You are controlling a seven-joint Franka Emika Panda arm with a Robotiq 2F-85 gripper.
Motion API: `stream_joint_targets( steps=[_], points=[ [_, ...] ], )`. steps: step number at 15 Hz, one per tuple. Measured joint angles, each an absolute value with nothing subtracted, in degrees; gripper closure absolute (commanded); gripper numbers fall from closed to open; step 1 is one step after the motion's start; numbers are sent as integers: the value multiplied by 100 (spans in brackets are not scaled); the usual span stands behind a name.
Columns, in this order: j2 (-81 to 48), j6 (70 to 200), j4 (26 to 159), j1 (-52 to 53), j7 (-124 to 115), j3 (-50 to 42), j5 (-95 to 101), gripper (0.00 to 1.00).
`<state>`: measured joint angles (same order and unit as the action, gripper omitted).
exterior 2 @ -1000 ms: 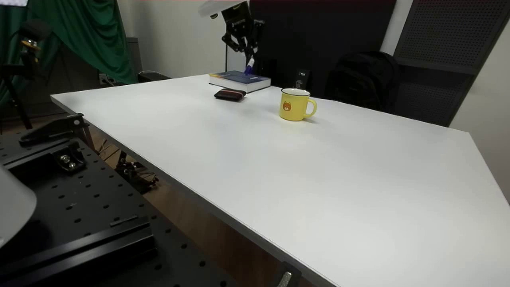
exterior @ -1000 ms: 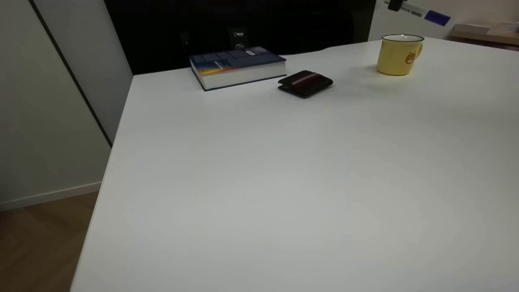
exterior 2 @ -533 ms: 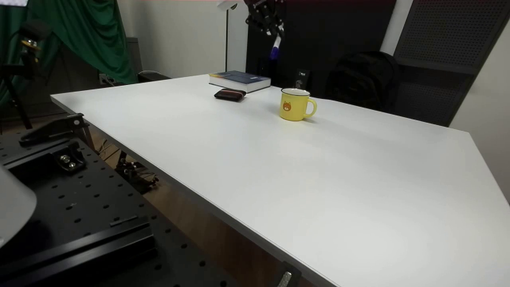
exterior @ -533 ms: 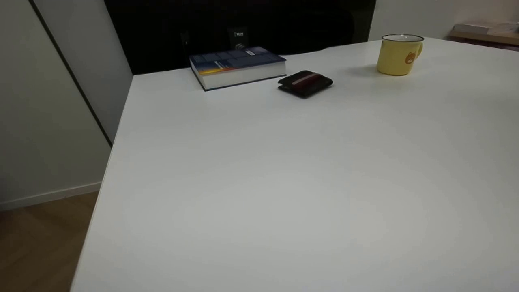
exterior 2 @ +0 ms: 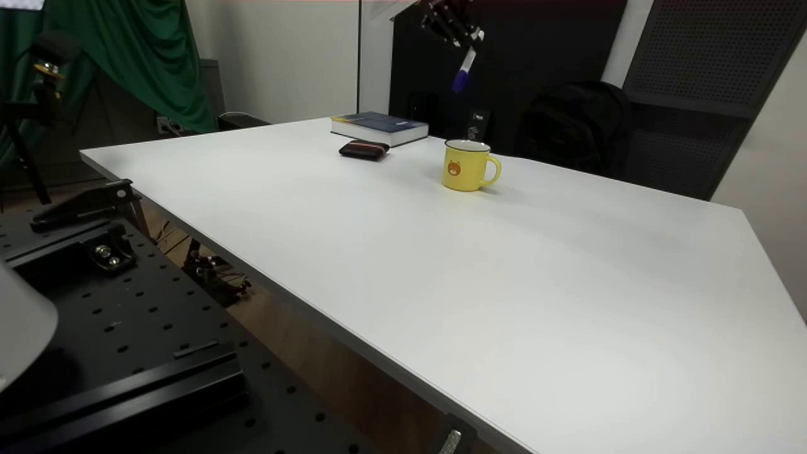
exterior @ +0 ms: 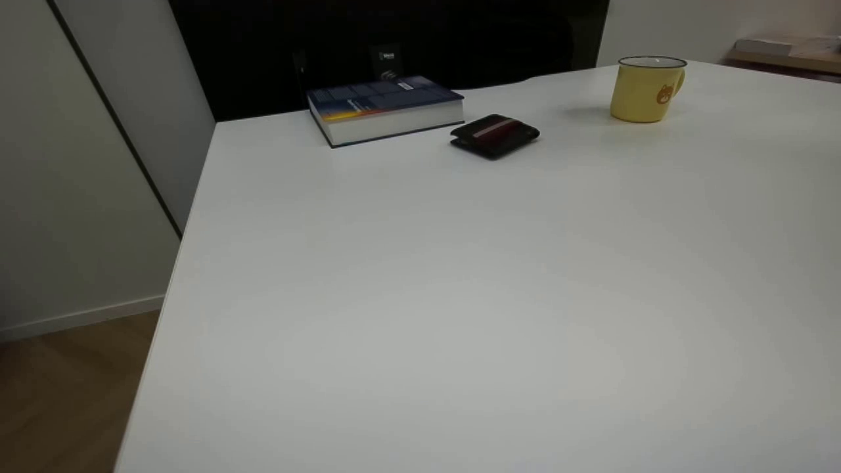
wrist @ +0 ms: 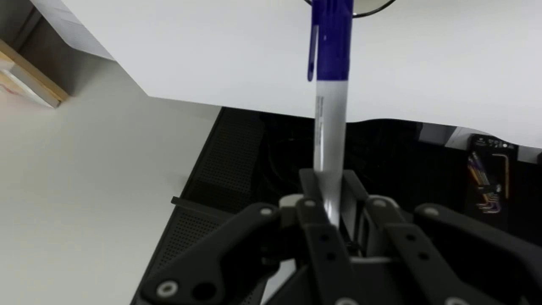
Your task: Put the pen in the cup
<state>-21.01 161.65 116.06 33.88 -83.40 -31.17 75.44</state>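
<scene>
My gripper [wrist: 330,182] is shut on the white pen [wrist: 331,123], with the pen's lower part between both pads. The pen's dark blue cap end points away from the fingers. In an exterior view, the gripper [exterior 2: 471,39] holds the pen [exterior 2: 468,61] in the air, tilted, blue end down, higher in the picture than the cup. The yellow cup [exterior 2: 463,167] stands upright on the table, also in an exterior view [exterior: 642,92]. In the wrist view, only part of the cup's rim [wrist: 372,12] shows at the top edge, partly behind the blue cap.
A flat dark wallet [exterior: 494,136] and a thick blue book [exterior: 387,108] lie on the white table [exterior: 420,295], both also in an exterior view. A dark panel and a backpack [exterior 2: 577,129] stand behind the table's far edge.
My gripper has risen with the pen from in front of the book and moved right, toward above the cup in an exterior view. The pen has left an exterior view. The cup has not moved.
</scene>
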Motion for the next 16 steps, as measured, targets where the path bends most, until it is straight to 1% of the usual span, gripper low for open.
stream_joint_targets(
  steps=[5, 10, 16],
  points=[
    [-2683, 16144, 11459, 3310, -9241, -3125, 7540, 96],
    [-3214, 16143, 11002, 3300, -9813, -3120, 7550, 96],
    [-3667, 16058, 10550, 3356, -10679, -3132, 8314, 96]
  ],
)
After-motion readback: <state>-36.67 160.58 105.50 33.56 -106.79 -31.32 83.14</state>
